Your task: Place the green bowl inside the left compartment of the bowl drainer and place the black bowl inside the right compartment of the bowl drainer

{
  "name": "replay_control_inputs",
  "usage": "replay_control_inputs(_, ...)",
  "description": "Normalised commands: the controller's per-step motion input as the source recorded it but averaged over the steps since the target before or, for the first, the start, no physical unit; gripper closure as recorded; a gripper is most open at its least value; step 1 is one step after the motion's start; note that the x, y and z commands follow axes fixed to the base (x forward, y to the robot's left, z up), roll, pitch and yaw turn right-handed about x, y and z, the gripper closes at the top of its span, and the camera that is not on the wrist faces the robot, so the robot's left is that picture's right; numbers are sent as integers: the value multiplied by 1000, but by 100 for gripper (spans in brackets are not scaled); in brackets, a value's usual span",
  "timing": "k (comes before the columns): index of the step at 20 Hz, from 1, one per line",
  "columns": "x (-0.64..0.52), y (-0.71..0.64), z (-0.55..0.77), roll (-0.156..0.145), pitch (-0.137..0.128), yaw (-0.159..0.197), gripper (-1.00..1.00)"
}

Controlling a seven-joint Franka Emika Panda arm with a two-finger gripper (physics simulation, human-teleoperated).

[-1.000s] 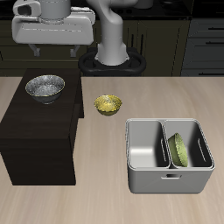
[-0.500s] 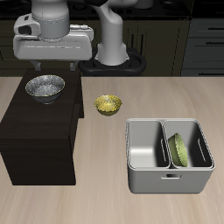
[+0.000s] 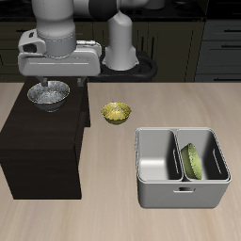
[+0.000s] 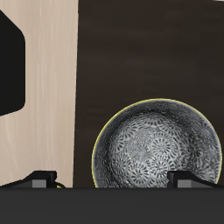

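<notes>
The black bowl (image 3: 49,94) (image 4: 157,149), silvery and speckled, sits upright on top of a dark block (image 3: 38,141). My gripper (image 3: 59,85) (image 4: 116,181) hangs open just above it, with one finger on either side of the bowl's rim and no contact showing. The green bowl (image 3: 193,161) leans on its edge inside the bowl drainer (image 3: 179,195), in the compartment farther from the dark block. The drainer's other compartment holds nothing.
A golden-yellow bowl (image 3: 116,113) stands on the table between the dark block and the drainer. The robot's base (image 3: 122,56) stands at the back. A black shape (image 4: 10,66) shows beside the dark block's top (image 4: 122,61).
The gripper has come down and slightly sideways until it is right over the black bowl. The bowls and the drainer have not moved.
</notes>
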Motion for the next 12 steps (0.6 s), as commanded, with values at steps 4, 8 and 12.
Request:
replay_control_inputs(4,-14,-13,-248,24,28,-14,-100)
replay_control_inputs(8,18,14,-303,-2,49,6,-100)
replay_control_inputs(12,21,92,-309,-15,65,14,100)
